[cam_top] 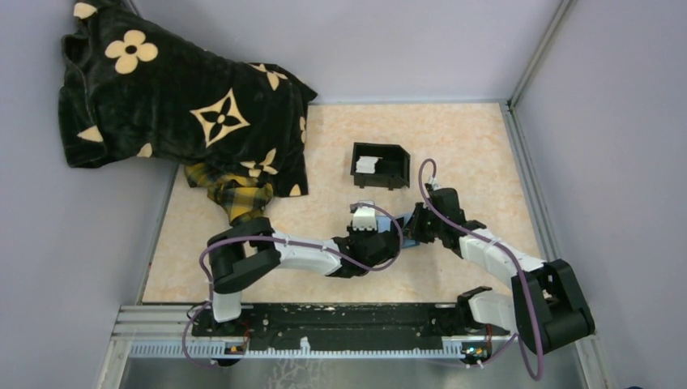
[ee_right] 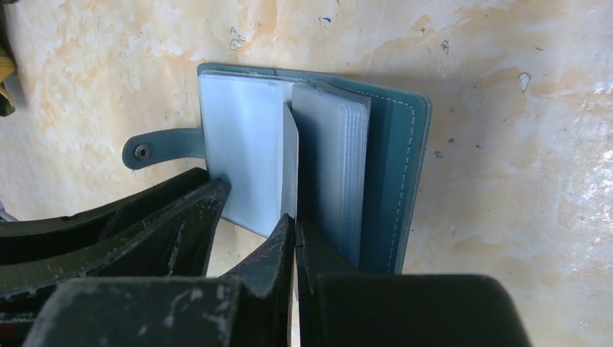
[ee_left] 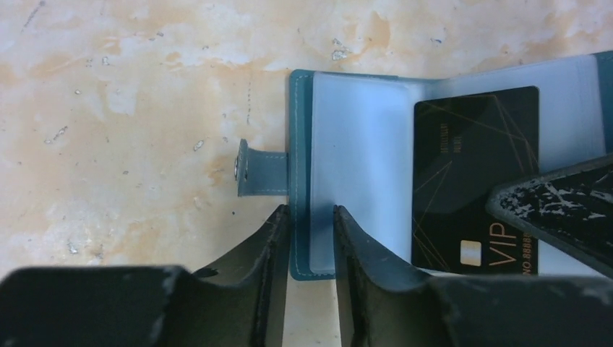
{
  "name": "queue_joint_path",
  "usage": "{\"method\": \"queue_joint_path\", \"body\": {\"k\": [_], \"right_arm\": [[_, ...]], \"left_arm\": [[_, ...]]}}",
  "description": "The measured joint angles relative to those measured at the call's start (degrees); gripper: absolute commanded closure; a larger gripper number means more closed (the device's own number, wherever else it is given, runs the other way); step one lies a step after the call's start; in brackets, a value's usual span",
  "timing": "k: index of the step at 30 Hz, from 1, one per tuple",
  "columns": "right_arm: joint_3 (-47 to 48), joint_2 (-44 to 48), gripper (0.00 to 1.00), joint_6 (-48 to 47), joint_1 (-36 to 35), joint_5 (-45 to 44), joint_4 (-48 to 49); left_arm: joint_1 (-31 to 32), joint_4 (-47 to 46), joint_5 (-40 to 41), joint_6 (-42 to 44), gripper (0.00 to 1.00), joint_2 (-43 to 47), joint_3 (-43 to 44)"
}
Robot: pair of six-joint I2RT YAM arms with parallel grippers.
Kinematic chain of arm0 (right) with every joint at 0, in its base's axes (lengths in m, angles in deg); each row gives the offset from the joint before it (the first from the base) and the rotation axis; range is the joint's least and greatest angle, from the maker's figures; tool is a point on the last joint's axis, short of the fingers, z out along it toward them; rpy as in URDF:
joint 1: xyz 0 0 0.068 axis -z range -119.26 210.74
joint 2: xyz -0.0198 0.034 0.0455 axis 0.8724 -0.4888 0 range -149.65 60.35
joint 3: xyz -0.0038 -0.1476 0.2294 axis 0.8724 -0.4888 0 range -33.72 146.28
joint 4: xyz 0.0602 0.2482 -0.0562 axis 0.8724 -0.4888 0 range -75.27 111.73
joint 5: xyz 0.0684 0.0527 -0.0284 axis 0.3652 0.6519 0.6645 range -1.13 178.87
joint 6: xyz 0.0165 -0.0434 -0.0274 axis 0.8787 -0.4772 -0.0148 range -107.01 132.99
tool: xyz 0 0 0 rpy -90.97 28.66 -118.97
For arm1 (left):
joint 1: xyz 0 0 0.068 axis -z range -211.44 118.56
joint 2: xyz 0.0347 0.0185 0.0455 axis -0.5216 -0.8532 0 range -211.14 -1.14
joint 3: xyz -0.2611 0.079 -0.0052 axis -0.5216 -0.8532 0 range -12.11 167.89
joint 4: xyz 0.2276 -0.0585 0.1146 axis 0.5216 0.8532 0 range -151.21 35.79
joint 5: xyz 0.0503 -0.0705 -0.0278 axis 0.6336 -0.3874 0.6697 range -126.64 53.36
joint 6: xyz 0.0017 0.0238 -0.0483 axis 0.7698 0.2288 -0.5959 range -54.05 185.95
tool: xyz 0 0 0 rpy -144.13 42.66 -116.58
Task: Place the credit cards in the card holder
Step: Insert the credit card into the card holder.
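The blue card holder (ee_right: 394, 181) lies open on the table, its clear sleeves (ee_right: 242, 159) fanned out and its snap tab (ee_left: 260, 170) pointing left. My right gripper (ee_right: 295, 220) is shut on a thin card (ee_right: 290, 163) that stands on edge between the sleeves. In the left wrist view this is a black card with gold VIP print (ee_left: 473, 181). My left gripper (ee_left: 309, 211) is narrowly open and straddles the holder's left edge (ee_left: 300, 144) without pinching it. Both grippers meet over the holder (cam_top: 410, 241) mid-table. More pale cards (cam_top: 366, 164) lie in the black box.
A black open-topped box (cam_top: 393, 180) stands behind the grippers. A black flowered blanket (cam_top: 186, 105) and a yellow plaid cloth (cam_top: 231, 198) lie at the back left. Walls close in the table on three sides.
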Motion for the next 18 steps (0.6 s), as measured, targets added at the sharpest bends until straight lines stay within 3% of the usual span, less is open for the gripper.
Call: {"method": "queue_joint_path", "body": {"k": [5,18], "right_arm": [[0.0,0.5,1.0,0.0,0.0,0.2,-0.3],[0.5,3.2,1.0,-1.2,3.0,0.0,-4.2]], "left_arm": [[0.0,3.8,2.5,-3.1,0.92,-1.2,1.9],[0.0,6.5,4.5,-8.6,0.99,-2.5,3.1]]}}
